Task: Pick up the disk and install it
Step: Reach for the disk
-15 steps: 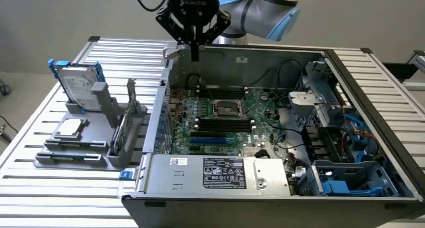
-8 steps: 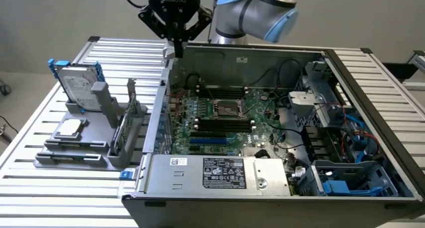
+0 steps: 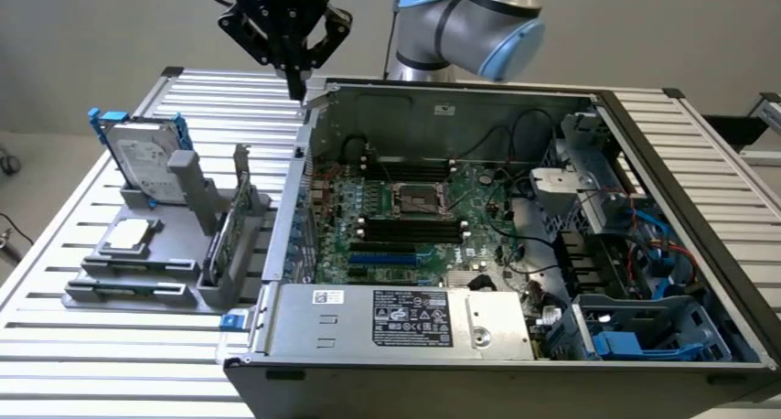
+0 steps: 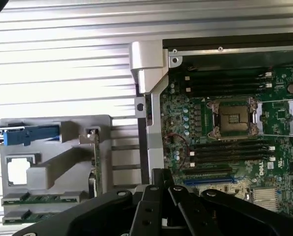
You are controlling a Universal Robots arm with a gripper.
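1. Exterior view: the disk (image 3: 144, 155) stands on edge at the far end of a grey holder (image 3: 156, 274), on the exterior view's left. Its labelled silver face is turned toward the camera, and blue frame pieces show along its top and sides.
2. It leans slightly against a grey post of the holder and sits well apart from the gripper.
3. From the wrist view the disk (image 4: 30, 135) is seen edge-on as a blue strip at one end of the holder (image 4: 57, 160).
4. A small flat silver chip (image 3: 131, 237) lies in a recess of the holder near the disk. A green card (image 3: 227, 241) stands upright in a slot on the side next to the computer case (image 3: 683, 209).
5. The gripper (image 3: 296, 88) hangs point-down above the far corner of the case. Its fingers are pressed together with nothing between them.
6. In the wrist view the gripper (image 4: 161, 176) shows as black linkage over the edge of the case wall.
7. The case lies open on a slatted metal table (image 3: 73, 346), with the motherboard (image 3: 403, 209) and its processor socket (image 3: 415, 199) exposed.
8. A silver power supply (image 3: 403, 320) with a black-and-white label sits at the near edge of the case. A blue cage (image 3: 635, 338) is in its near corner on the exterior view's right.
9. The arm (image 3: 482, 21), grey with blue caps, rises behind the case.
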